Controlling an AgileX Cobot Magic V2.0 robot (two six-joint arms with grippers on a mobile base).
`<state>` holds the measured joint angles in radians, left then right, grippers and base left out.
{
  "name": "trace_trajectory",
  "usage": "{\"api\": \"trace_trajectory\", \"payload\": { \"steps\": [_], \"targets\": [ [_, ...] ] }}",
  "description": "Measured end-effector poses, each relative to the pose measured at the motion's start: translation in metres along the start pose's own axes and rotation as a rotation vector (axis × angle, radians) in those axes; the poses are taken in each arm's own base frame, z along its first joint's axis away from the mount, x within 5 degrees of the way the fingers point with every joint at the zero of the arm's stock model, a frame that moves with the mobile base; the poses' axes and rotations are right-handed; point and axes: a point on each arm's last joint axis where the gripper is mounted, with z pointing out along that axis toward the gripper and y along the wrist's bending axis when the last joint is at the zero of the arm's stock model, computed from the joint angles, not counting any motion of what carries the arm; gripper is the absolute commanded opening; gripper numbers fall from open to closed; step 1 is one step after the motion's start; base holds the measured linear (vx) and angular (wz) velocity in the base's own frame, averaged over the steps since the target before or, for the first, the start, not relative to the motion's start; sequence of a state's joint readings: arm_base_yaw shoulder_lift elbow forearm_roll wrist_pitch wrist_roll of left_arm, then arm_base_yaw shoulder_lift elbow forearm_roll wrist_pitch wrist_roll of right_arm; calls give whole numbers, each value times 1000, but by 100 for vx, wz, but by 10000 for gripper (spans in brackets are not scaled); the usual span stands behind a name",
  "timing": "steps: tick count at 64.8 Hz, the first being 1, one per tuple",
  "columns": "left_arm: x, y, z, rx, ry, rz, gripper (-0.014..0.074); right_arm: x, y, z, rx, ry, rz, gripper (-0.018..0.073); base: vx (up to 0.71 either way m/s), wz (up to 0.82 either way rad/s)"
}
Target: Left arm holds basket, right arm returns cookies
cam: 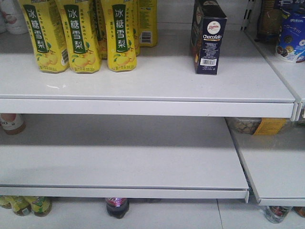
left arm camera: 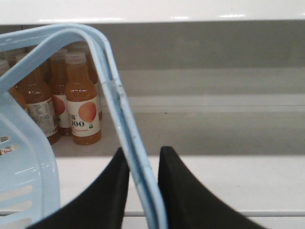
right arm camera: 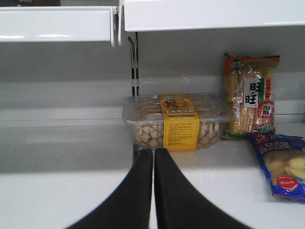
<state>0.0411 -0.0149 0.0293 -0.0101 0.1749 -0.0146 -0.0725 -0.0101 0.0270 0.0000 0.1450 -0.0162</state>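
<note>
- White metal shop shelving (cam: 143,102) fills the front view in several tiers, with a second white shelf unit adjoining on the right.
- On the top tier, right of centre, the tall dark navy cardboard box of cookies (cam: 208,38) with white "Chocofelo" lettering stands upright, its narrow barcode side facing the camera, free of any gripper.
- Well apart from it, at the left end of the same tier, stands a cluster of yellow plastic drink bottles (cam: 81,36) with green labels and pear pictures.
- The middle tier shows only a bottle (cam: 12,123) at its far left edge; more bottles stand below the lowest tier.
- In the left wrist view, the left arm's black angular gripper (left arm camera: 143,191) has its two fingers pinched on the looped handles of the pale blue plastic shopping basket (left arm camera: 24,181), the handle bars running up between them.
- The basket's slotted wall shows at lower left; behind it stand orange juice bottles (left arm camera: 82,102) with white caps on a shelf.
- In the right wrist view, the right arm's dark black gripper (right arm camera: 153,191) has its fingers pressed together, holding nothing.
- Ahead of it on a white shelf sits a clear plastic tub of biscuits (right arm camera: 176,119) with a yellow label band, beside it an upright orange snack packet (right arm camera: 250,98) and a blue snack bag (right arm camera: 281,164) lying flat.
</note>
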Motion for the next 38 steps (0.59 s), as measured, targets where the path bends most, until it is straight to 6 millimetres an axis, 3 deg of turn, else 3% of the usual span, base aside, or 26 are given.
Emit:
{"api": "trace_trajectory", "payload": {
  "steps": [38],
  "targets": [
    [0, 0, 0, 0, 0, 0, -6, 0, 0, 0, 0, 0, 0, -8, 0, 0]
  ]
}}
